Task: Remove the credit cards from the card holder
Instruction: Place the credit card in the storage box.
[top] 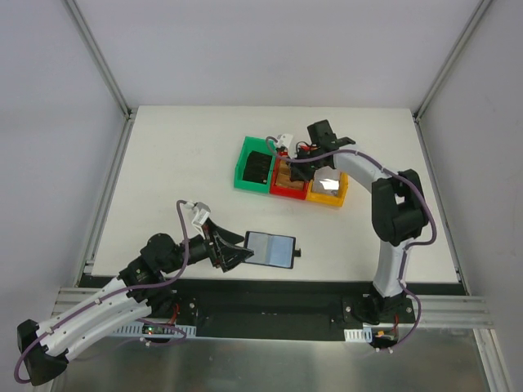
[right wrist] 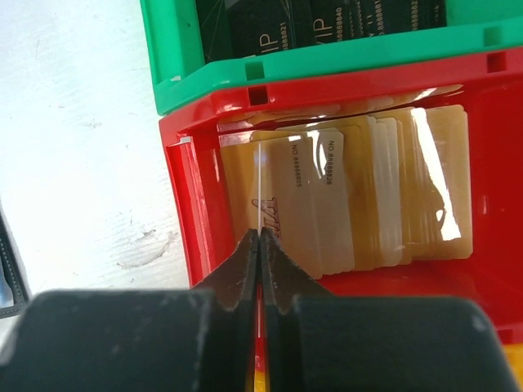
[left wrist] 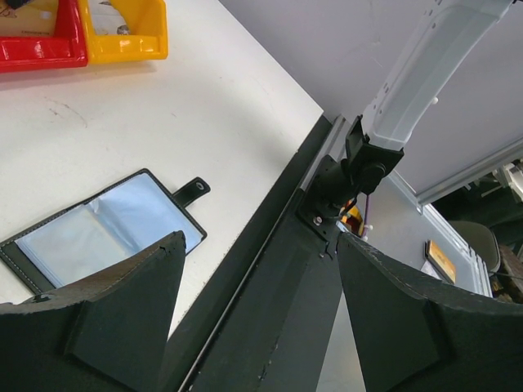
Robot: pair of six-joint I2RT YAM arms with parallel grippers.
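Observation:
The card holder (top: 271, 249) lies open on the table near the front edge, its grey-blue lining up and its black tab (left wrist: 194, 189) to the right. In the left wrist view the card holder (left wrist: 98, 233) has one finger (left wrist: 122, 310) over its near edge. My left gripper (top: 237, 255) (left wrist: 257, 237) is open and holds nothing. My right gripper (top: 296, 162) (right wrist: 261, 233) is over the red bin (right wrist: 184, 204), shut on a thin card (right wrist: 259, 180) seen edge-on. Several gold cards (right wrist: 392, 196) lie in that bin.
The green bin (top: 245, 167), red bin (top: 286, 189) and yellow bin (top: 327, 198) stand side by side at mid-table. Black cards (right wrist: 270, 24) fill the green bin (right wrist: 172, 65). The right arm's base (left wrist: 359, 163) stands on the dark rail at the table's front edge.

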